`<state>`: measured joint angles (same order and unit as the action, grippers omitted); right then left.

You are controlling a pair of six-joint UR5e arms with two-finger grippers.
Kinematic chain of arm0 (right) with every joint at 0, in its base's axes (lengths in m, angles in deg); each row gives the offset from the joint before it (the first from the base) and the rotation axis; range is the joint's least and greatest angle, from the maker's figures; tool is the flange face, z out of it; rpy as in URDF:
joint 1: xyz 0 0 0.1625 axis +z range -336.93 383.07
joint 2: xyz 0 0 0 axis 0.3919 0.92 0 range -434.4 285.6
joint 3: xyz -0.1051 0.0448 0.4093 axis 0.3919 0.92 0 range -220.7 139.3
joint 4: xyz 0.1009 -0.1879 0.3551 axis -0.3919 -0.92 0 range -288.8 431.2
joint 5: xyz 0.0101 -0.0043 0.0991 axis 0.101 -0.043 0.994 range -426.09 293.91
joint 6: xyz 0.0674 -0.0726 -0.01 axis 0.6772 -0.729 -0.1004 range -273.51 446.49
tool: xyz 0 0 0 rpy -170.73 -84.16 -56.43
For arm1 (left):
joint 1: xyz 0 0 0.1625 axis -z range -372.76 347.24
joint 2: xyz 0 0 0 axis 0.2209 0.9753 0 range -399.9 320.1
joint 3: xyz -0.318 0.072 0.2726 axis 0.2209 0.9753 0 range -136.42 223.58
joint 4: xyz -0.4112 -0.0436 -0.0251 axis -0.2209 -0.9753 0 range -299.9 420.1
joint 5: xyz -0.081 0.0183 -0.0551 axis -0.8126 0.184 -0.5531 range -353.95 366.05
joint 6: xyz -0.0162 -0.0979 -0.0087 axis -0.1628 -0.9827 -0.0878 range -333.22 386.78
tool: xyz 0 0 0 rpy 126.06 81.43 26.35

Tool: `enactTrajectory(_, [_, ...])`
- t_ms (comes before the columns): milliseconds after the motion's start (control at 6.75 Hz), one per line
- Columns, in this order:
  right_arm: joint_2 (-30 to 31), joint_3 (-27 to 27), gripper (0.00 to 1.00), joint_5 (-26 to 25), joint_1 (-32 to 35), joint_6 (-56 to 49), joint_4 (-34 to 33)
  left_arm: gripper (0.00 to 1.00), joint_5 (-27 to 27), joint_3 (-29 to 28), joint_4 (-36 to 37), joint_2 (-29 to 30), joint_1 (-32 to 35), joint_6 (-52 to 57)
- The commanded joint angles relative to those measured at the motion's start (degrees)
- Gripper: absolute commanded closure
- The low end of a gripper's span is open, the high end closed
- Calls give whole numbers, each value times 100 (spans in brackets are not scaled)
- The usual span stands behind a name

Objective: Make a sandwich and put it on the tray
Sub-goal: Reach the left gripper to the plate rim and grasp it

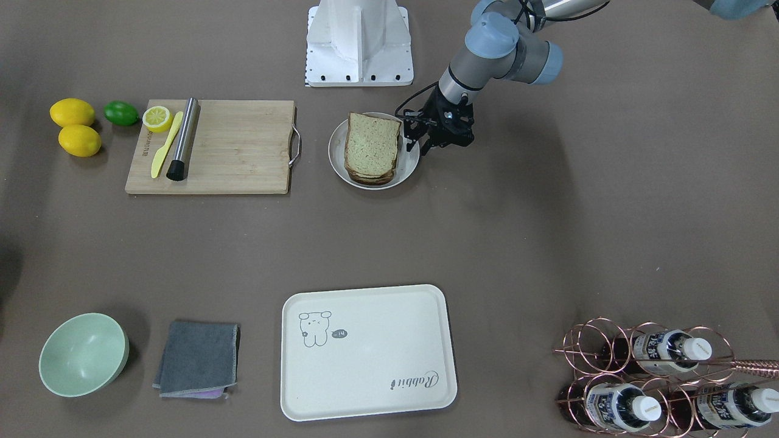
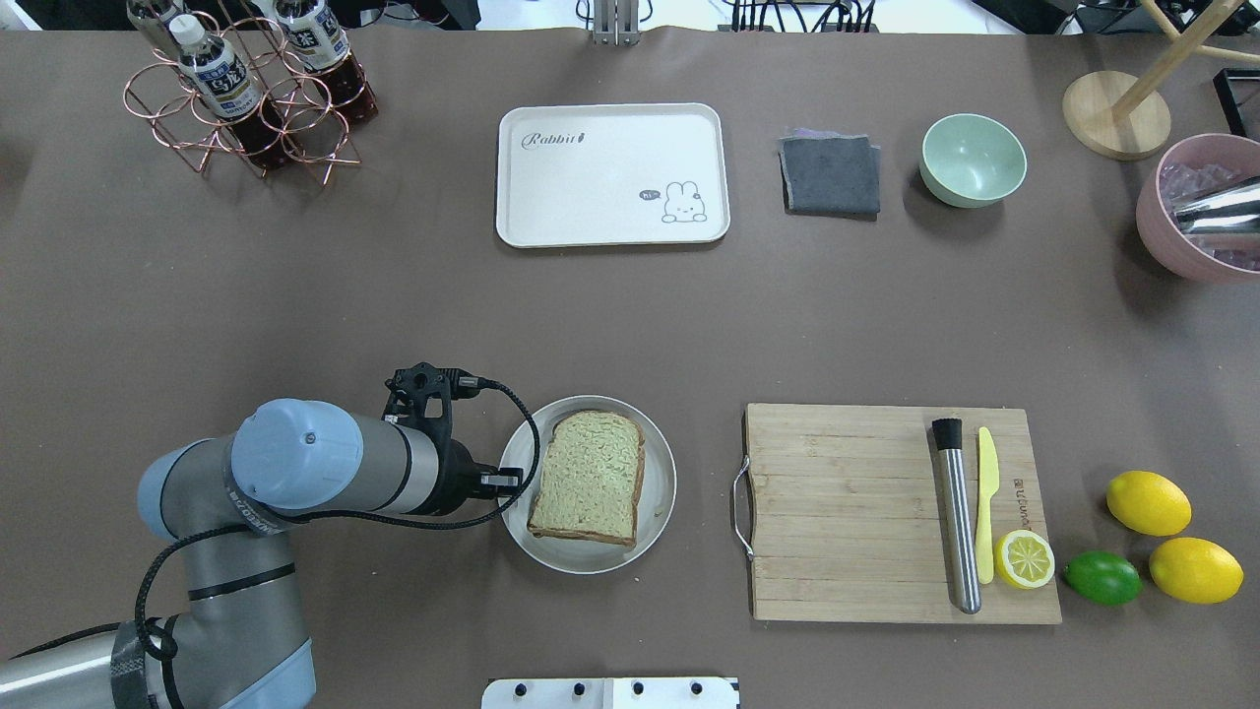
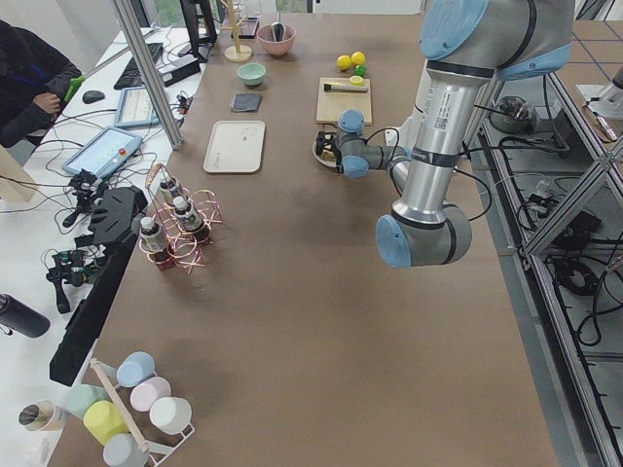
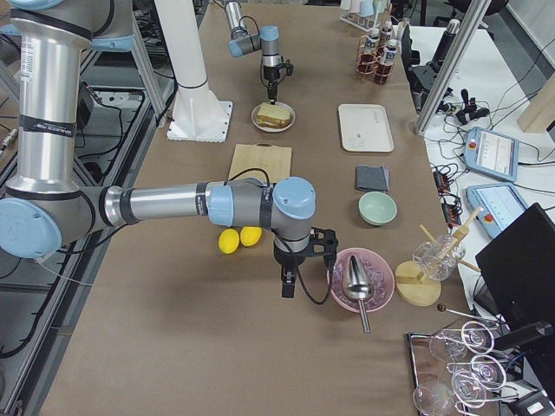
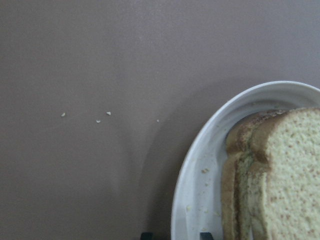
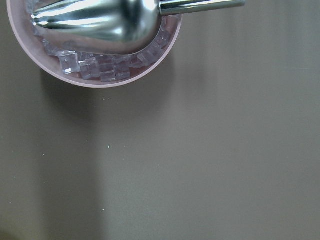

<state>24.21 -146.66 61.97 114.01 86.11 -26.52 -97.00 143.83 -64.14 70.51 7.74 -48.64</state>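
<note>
The sandwich lies on a round grey plate: pale, brown-crusted bread slices stacked, the egg hidden between them. It also shows in the overhead view and the left wrist view. My left gripper hangs low at the plate's edge beside the sandwich, open and empty. Its fingertips stand to either side of the plate's rim. The cream-white tray lies bare across the table. My right gripper hangs far off beside a pink bowl; I cannot tell if it is open or shut.
A wooden cutting board holds a steel muddler, a yellow knife and a half lemon. Lemons and a lime lie past it. A grey cloth, a green bowl, a bottle rack and a pink ice bowl with scoop stand around.
</note>
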Motion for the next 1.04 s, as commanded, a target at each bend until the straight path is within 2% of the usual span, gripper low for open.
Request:
enactTrajectory(0, [9,-4,0,27,20,12,7,100,-14,3,5,33,-2,10])
enactTrajectory(296, [9,5,0,27,20,12,7,100,-162,38,-4,33,41,45])
enactTrajectory(444, [9,5,0,18,20,12,7,100,-502,38,5,42,268,54])
enactTrajectory(741, [1,5,0,0,11,3,24,100,-1136,-197,31,269,944,577])
enactTrajectory(889, [0,14,0,0,20,3,24,100,-1434,-530,14,514,1382,825])
